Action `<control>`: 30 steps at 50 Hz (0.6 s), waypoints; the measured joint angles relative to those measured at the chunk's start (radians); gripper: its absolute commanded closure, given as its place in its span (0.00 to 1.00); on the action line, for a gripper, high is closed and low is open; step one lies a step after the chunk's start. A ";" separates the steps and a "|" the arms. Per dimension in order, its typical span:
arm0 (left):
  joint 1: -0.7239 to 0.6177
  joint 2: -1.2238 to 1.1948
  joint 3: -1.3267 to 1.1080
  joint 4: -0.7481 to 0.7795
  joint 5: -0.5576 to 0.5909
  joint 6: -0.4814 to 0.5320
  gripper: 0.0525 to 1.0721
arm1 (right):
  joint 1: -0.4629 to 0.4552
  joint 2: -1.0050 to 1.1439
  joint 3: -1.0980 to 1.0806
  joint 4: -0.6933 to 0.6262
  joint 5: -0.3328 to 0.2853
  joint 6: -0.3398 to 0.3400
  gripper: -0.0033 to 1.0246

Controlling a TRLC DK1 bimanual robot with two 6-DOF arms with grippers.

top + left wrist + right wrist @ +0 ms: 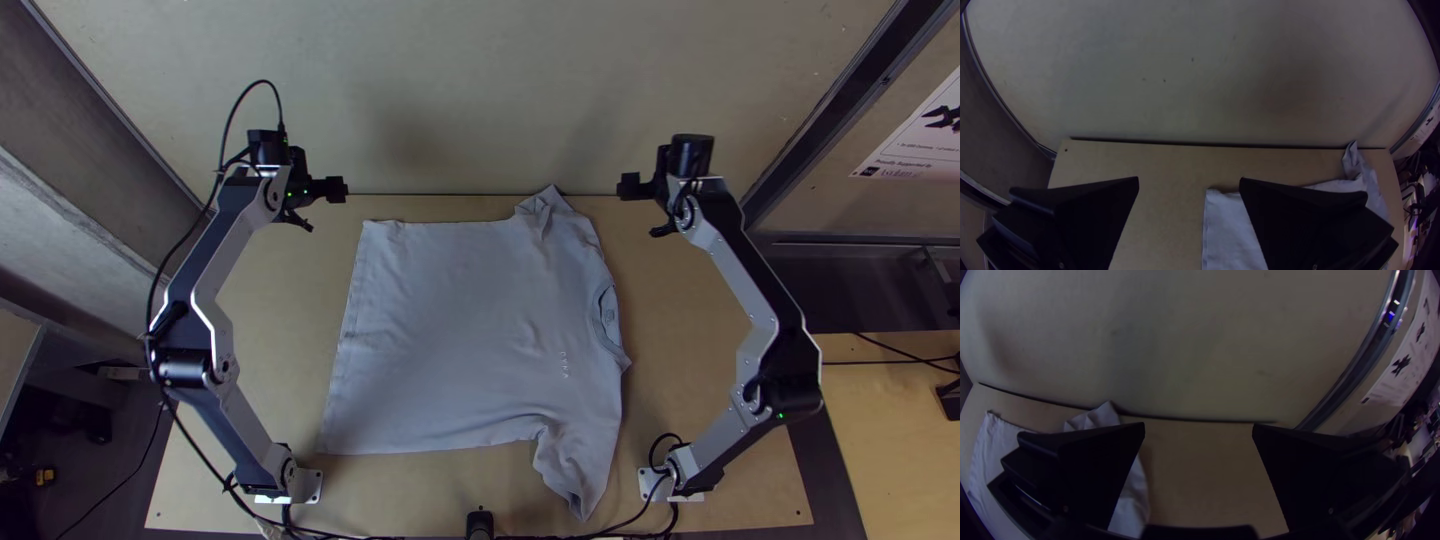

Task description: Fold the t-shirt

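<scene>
**T-shirt laid out flat, both grippers empty**

The left gripper (1189, 178) has its two fingers spread wide with nothing between them. The right gripper (1199, 425) is the same, jaws well apart and holding no cloth. Both are at the far side of the table (680, 400), one to either side of the shirt.

Between the arms lies the T-shirt (450, 330), spread out and unfolded, its bottom hem (345, 320) towards the left arm and its collar (607, 315) towards the right. The far sleeve (548, 210) is creased and pokes up at the table's back edge; the near sleeve (575, 465) is rumpled and trails towards the front.

I'd judge the job is at its start, with the first fold still to make. The next move probably calls for lowering the grippers onto an edge or a sleeve, pinching it cleanly and turning it inward; the loose sleeves could bunch if dragged.

The top view gives the collar and the whole outline, while the wrist views give the finger gaps far more plainly. The light is dim, so the sleeve creases may be deeper than they seem.
</scene>
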 measured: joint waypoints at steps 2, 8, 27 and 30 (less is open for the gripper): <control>-0.002 0.034 0.027 -0.016 0.000 -0.003 0.06 | 0.007 0.024 0.015 -0.018 -0.009 0.019 0.04; -0.007 0.125 0.097 -0.051 0.000 -0.007 0.06 | 0.026 0.090 0.076 -0.084 -0.041 0.080 0.04; -0.021 0.325 0.254 -0.127 -0.001 -0.021 0.14 | 0.034 0.243 0.259 -0.206 -0.132 0.219 0.04; -0.024 0.352 0.280 -0.135 -0.005 -0.022 0.14 | 0.034 0.252 0.264 -0.207 -0.132 0.226 0.04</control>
